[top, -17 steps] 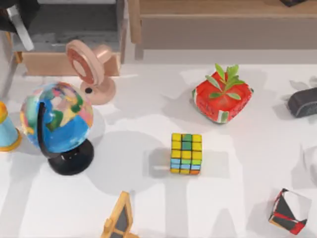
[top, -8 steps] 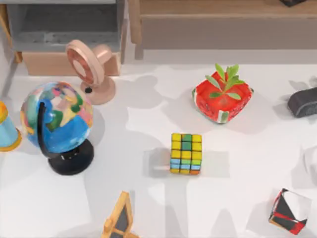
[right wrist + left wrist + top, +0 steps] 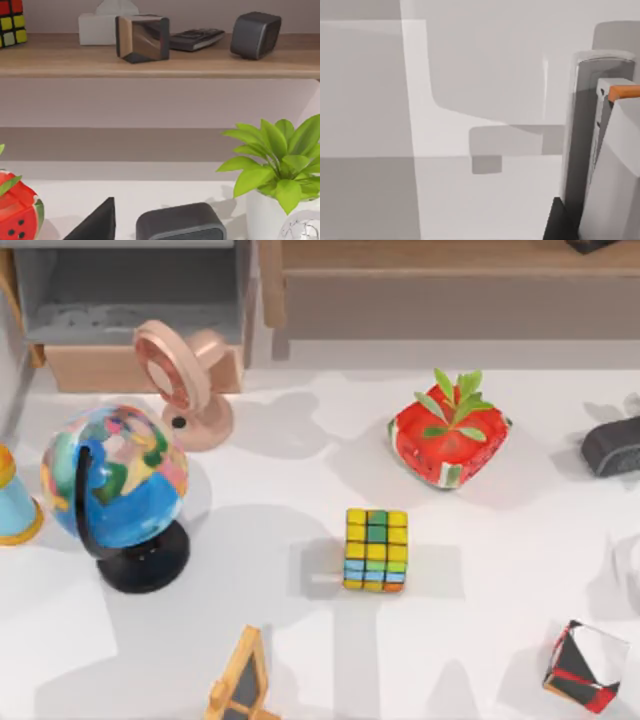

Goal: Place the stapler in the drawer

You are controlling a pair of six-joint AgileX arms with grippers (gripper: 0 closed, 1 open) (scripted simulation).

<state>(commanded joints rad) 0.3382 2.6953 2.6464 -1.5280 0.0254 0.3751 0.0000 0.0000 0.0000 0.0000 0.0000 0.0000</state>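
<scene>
The drawer [image 3: 100, 368] stands pulled out at the table's back left, with a tan wooden front and a grey inside. On its grey floor lies a faint pale slim strip [image 3: 100, 318], which looks like the stapler but is hard to make out. The left wrist view holds pale flat surfaces and a grey upright post with an orange tip [image 3: 620, 92]. In the right wrist view a wooden shelf [image 3: 160, 62] carries small items.
In front of the drawer stand a globe [image 3: 115, 480] and a pink desk fan [image 3: 180, 375]. A puzzle cube [image 3: 376, 550] sits mid-table, a watermelon box [image 3: 447, 440] behind it. At the right are a dark grey rounded object [image 3: 612, 445] and a black-red cube [image 3: 585, 665].
The left arm, which hung over the drawer's left end a second ago, has gone from the top view. Shadows on the table have shifted.
</scene>
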